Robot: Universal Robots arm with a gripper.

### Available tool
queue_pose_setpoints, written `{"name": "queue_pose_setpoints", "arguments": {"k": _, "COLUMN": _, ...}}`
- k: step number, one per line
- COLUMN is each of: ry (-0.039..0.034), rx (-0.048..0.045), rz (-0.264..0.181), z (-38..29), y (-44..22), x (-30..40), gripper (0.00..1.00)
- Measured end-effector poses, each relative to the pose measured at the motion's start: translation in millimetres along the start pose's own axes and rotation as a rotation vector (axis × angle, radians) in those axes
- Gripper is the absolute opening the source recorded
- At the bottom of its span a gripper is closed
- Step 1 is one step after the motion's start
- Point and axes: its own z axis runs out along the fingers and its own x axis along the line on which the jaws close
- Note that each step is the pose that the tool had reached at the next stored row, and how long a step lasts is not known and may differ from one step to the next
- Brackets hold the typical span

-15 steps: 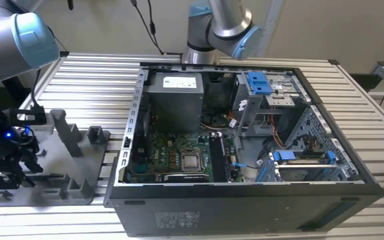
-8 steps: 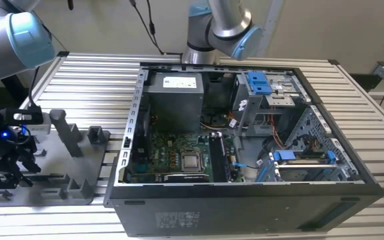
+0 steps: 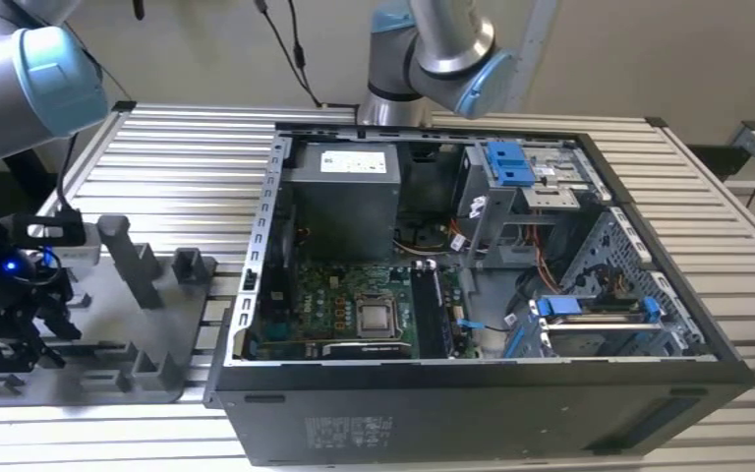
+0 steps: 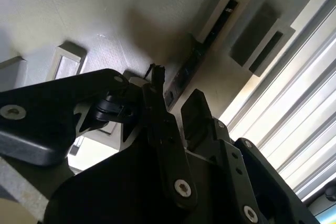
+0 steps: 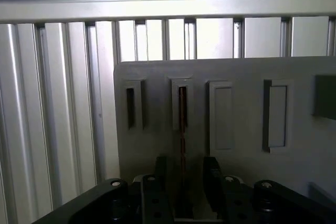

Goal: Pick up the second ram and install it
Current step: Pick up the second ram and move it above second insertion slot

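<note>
Gripper (image 3: pixel 11 339) low over grey tray (image 3: pixel 95 315), at the tray end farthest from open computer case (image 3: pixel 483 403). Tray and case side by side on slatted desk (image 3: pixel 181 147), case to the exterior view's right of the tray.

Location of second ram (image 5: pixel 182 124): on edge in one of the tray's narrow slots, thin edge uppermost. Seen end-on in the first wrist view as a dark line with a coppery tint. Upright in the slot as far as can be told. Noted in the second wrist view (image 4: pixel 186 69) as a dark strip along the same slot.

State of gripper (image 5: pixel 185 179): released, nothing held. Fingers (image 5: pixel 160 174) parted, one on each side of the stick, with a sliver of tray visible between each finger and the stick's faces. No contact confirmed. Same straddle in the second wrist view (image 4: pixel 176 106).

Handling assessment, by judgement only:
- Light, thin, rigid board, liable to damage if flexed or twisted.
- Chips and contact edge fragile.
- Flat faces smooth, hence some risk of slip under a weak pinch.
- Best hold: the two flat faces near mid-length, close to the upper edge, finger pads square to the board, contact edge untouched.
- Moderate squeeze only.
- Risk of binding against the slot walls under any skew.

Status: pick not yet made. Stick in the tray, not in the case.
</note>
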Motion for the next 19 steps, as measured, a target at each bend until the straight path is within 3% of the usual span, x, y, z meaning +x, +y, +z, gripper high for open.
{"name": "queue_pose_setpoints", "arguments": {"k": 6, "ry": 0.0, "rx": 0.0, "rz": 0.0, "z": 0.0, "y": 0.0, "x": 0.0, "gripper": 0.42}}
{"name": "queue_pose_setpoints", "arguments": {"k": 8, "ry": 0.0, "rx": 0.0, "rz": 0.0, "z": 0.0, "y": 0.0, "x": 0.0, "gripper": 0.33}}
{"name": "queue_pose_setpoints", "arguments": {"k": 13, "ry": 0.0, "rx": 0.0001, "rz": 0.0, "z": 0.0, "y": 0.0, "x": 0.0, "gripper": 0.3}}
{"name": "queue_pose_setpoints", "arguments": {"k": 16, "ry": 0.0, "rx": 0.0, "rz": 0.0, "z": 0.0, "y": 0.0, "x": 0.0, "gripper": 0.17}}
{"name": "queue_pose_setpoints", "arguments": {"k": 19, "ry": 0.0, "rx": 0.0, "rz": 0.0, "z": 0.0, "y": 0.0, "x": 0.0, "gripper": 0.17}}
